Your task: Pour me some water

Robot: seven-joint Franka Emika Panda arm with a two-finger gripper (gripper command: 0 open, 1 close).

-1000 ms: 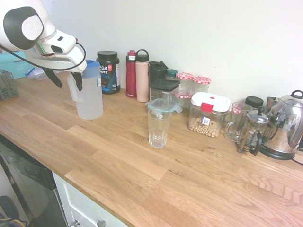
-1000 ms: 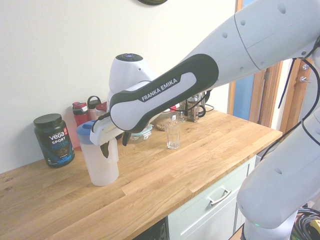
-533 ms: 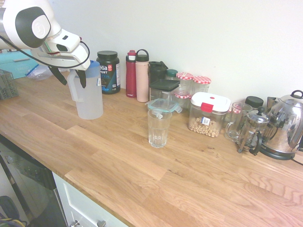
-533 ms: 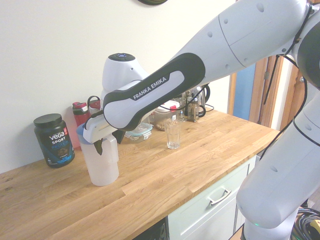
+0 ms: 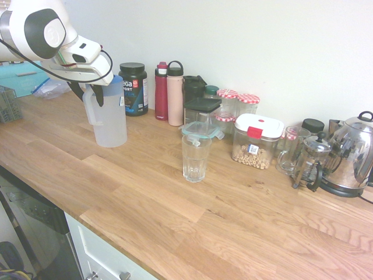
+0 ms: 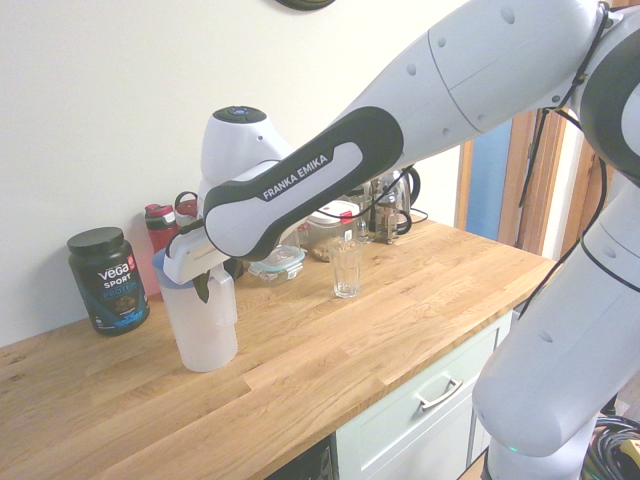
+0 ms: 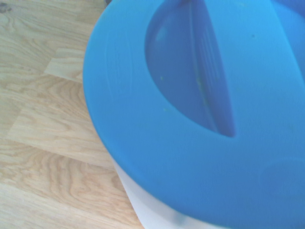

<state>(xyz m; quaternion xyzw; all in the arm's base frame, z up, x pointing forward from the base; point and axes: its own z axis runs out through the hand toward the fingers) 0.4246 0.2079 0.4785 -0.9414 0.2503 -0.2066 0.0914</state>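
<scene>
Item: tall frosted-white translucent plastic jug (image 5: 111, 127) with blue lid (image 7: 181, 176) and side handle (image 5: 90, 111). Upright on the light wooden counter (image 5: 145, 204), beside the black protein tub with blue label (image 5: 134, 90). Water level inside: not distinguishable.

Item: black-fingered claw (image 5: 91, 101), on the white robot arm (image 6: 330, 180). Fingers spread, but with a narrower gap than a moment ago; the handle's upper part appears to lie between them. Firm contact cannot be made out.

Change: the claw has shifted slightly towards the jug and its fingers have drawn nearer each other. Jug unmoved. For the task, this reads as the grasp being taken, with lifting and pouring yet to come.

Position: the jug's body stands just beside the claw, on the side towards the clear ribbed drinking glass (image 5: 195, 158); the fingers point down at the handle's top, near the lid.

Item: the glass, upright, well apart from the jug; the probable receiver. A grip so high on the handle might let the jug swing once raised.
</scene>
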